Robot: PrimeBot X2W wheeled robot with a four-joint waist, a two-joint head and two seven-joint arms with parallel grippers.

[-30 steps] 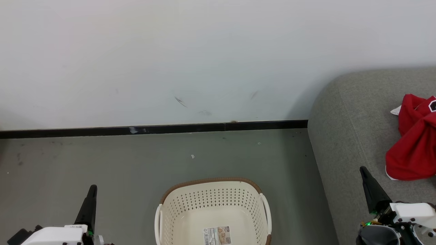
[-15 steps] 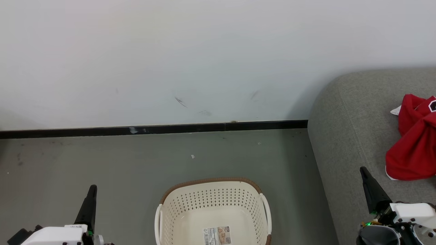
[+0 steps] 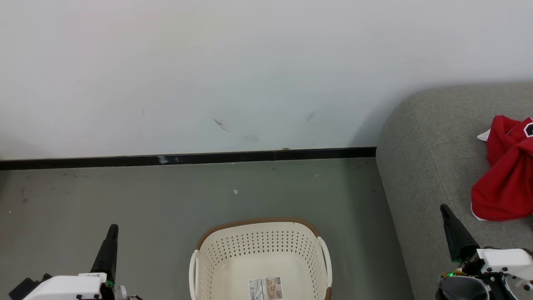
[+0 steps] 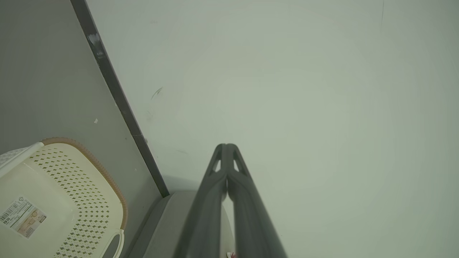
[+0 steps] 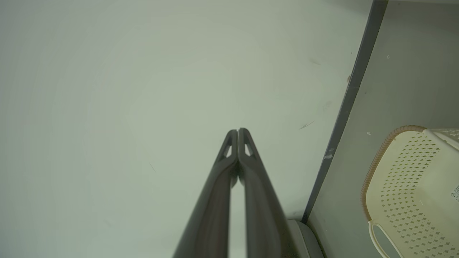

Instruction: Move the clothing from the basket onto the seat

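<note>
While both pairs of jaws are pressed together, pinching nothing, the left gripper (image 3: 112, 231) and right gripper (image 3: 444, 209) point up from the lower corners. Between them the basket (image 3: 258, 221) stands on the floor (image 3: 125, 196), its bare bottom showing 1 label (image 3: 266, 288). Farther right, the clothing (image 3: 506, 179) lies on the seat (image 3: 424, 166).

basket (image 3: 258, 243): smooth cream plastic, perforated; rim (image 3: 258, 219) brown, woven-look. label (image 3: 266, 288): paper. seat (image 3: 420, 166): matt grey woven cloth, coarse. clothing (image 3: 504, 187): soft red cloth, matt. floor (image 3: 125, 196): smooth matt grey. wall (image 3: 250, 62): matt white, scuffed.
</note>
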